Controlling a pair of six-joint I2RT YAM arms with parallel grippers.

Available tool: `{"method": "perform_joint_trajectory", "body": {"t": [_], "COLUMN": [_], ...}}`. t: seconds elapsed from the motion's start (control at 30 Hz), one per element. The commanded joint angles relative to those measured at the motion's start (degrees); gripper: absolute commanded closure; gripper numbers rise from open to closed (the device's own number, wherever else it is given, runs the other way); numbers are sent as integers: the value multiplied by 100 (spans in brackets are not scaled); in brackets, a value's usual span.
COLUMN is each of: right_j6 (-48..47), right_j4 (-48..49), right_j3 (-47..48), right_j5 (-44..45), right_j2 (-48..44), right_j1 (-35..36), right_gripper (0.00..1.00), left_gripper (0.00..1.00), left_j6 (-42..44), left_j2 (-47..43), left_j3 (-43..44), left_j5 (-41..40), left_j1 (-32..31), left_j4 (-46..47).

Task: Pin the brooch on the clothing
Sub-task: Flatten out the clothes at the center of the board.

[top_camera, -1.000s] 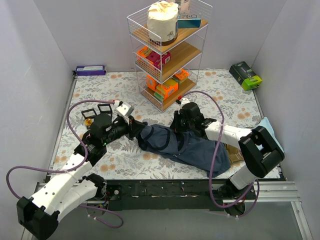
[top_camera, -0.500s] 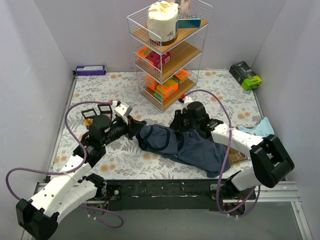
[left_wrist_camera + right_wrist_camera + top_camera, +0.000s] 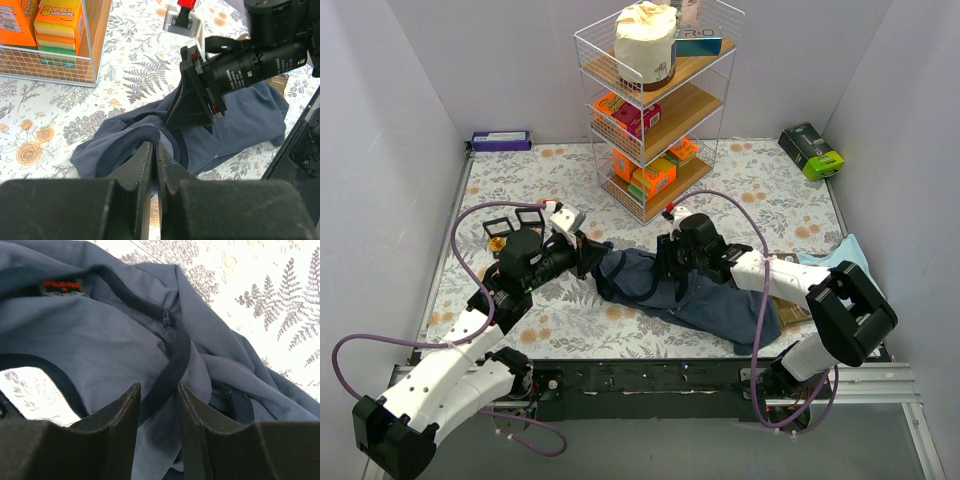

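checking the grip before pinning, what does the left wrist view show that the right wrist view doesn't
Only left wrist: the left pincer shut on the clothing, the right arm, the wire rack. Only right wrist: the red neck label and the right pincer open over a dark strap. Both: the navy clothing on the floral table cover.

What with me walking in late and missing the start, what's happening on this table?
Two robot arms are working on a navy tank top that lies crumpled on the floral table. The left gripper, jaws closed, appears to pinch the garment's edge at the end nearest it. The right gripper hangs just over a dark trim band near the red label, jaws open, gripping nothing. What looks like the gold brooch still lies at the left of the table, so nothing is pinned yet.
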Motion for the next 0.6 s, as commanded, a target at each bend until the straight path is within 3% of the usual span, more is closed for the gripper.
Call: {"method": "perform_joint_trajectory", "body": {"t": [0.0, 0.4, 0.57], "right_j6": [-193, -149, -167], "right_j4": [-286, -769, -1129], "right_j3": [326, 484, 616], "right_j5": [543, 1413, 1756], "right_j2": [189, 93, -268], "right_j1": [185, 371, 371], "right_gripper": [58, 75, 75], "left_gripper": [100, 100, 100], "left_j6": [30, 30, 4], "left_j2": [-13, -4, 22], "left_j3": [12, 21, 56], "left_j5": [-7, -270, -683], "left_j1": [33, 42, 33], "left_j4": [30, -5, -93]}}
